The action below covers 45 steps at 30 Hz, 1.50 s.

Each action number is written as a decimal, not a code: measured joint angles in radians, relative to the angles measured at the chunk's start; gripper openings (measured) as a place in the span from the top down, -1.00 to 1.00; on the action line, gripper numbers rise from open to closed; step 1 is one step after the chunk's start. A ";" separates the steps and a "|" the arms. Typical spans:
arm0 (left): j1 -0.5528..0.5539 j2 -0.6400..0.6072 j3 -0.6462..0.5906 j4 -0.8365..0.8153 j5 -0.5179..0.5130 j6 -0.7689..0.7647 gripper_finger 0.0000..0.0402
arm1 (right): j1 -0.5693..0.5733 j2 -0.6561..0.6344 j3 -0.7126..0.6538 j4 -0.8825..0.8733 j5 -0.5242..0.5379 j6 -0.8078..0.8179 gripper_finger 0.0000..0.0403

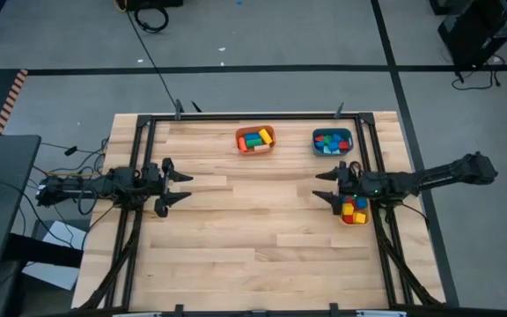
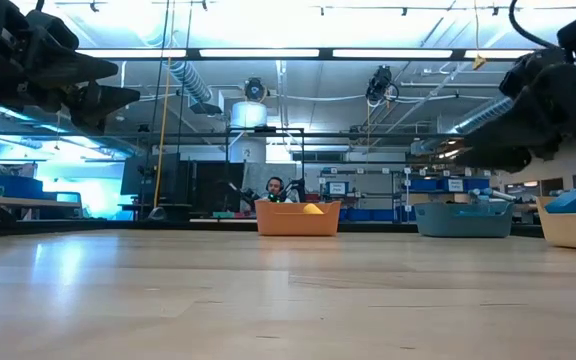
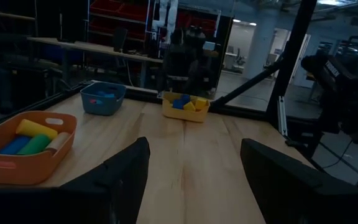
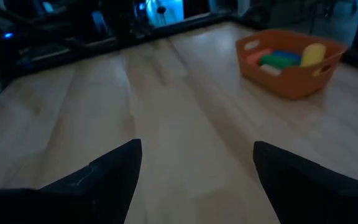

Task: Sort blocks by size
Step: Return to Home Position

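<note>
A: The right end effector (image 1: 321, 186) hangs over the tabletop (image 1: 253, 238) toward its right edge, fingers spread wide and gripping nothing. What could it spoil from there?

B: Nothing by dropping. The danger lies just behind it. Seen from above, that arm crosses over part of the yellow bin (image 1: 356, 222), which sits close to the right edge. If the arm dips while folding home, it could clip the rim, shove the bin toward the edge and tip blocks (image 1: 356, 212) out.

A: And the left end effector (image 1: 186, 188)?

B: Partly open and empty, toward the left edge, with only bare wood around it. There seems to be little risk there.

A: Where do the blocks lie?

B: All that show are in bins: the yellow one, the orange bin (image 1: 274, 138) at the middle of the far edge, and the blue bin (image 1: 315, 141) beside it, nearer the far right corner. No loose block shows on the tabletop.

A: So the sort is safe?

B: Probably, provided the right arm lifts before it swings. Whether the sizes are grouped correctly cannot be told, because the pieces overlap inside each bin.
</note>
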 joint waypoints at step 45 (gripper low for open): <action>0.000 0.001 0.001 0.021 0.002 0.000 -0.30 | -0.028 -0.444 0.001 -0.127 -0.104 -0.295 -0.58</action>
